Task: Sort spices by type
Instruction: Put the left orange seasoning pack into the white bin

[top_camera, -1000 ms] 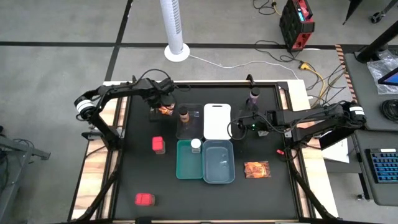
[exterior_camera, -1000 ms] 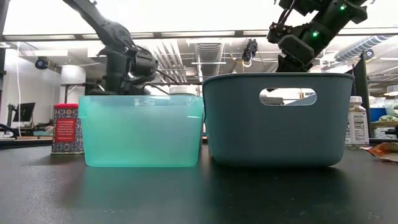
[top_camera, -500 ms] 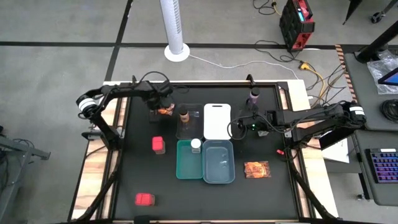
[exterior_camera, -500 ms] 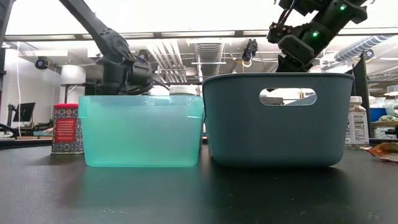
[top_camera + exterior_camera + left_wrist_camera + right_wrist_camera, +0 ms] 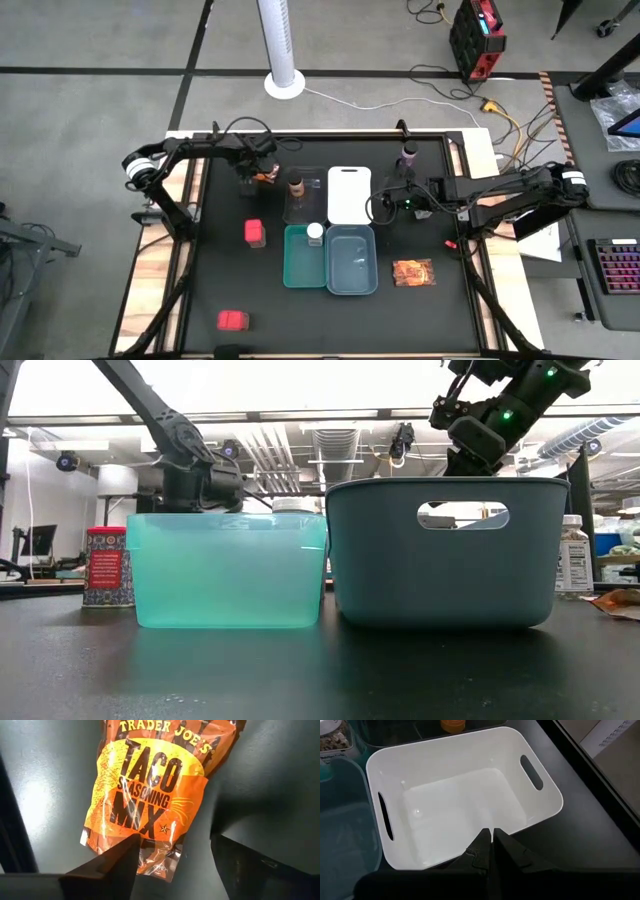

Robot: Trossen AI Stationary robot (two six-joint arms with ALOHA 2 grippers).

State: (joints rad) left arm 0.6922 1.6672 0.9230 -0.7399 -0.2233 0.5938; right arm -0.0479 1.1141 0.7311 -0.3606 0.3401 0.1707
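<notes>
An orange-red "taco seasoning mix" packet (image 5: pixel 150 795) lies flat on the black table, far left of the trays (image 5: pixel 265 178). My left gripper (image 5: pixel 175 845) (image 5: pixel 254 170) hovers right over it, open, with one finger over the packet's bottom end and the other beside it. My right gripper (image 5: pixel 491 840) (image 5: pixel 385 200) is shut, just right of the white tray (image 5: pixel 540 820). A brown-capped bottle (image 5: pixel 296 183) stands in the clear tray (image 5: pixel 310 208). A white-capped jar (image 5: pixel 315 233) stands in the teal tray (image 5: pixel 298 265). My left gripper comes at the packet from above, its fingers spread. One fingertip (image 5: pixel 127 847) overlaps the packet's bottom edge (image 5: pixel 160 862); I cannot tell whether it touches. The packet lies flat on the table.
The grey-blue tray (image 5: pixel 351 275) sits right of the teal one. Two red boxes (image 5: pixel 255 232) (image 5: pixel 232 320) stand on the table's left half. A second packet (image 5: pixel 413 272) lies near right, a purple bottle (image 5: pixel 409 153) stands far right. Another jar (image 5: pixel 572 555) shows at the low view's right.
My left gripper has come down toward the orange packet and shifted slightly toward the table's left edge. The packet has stayed where it lay.
</notes>
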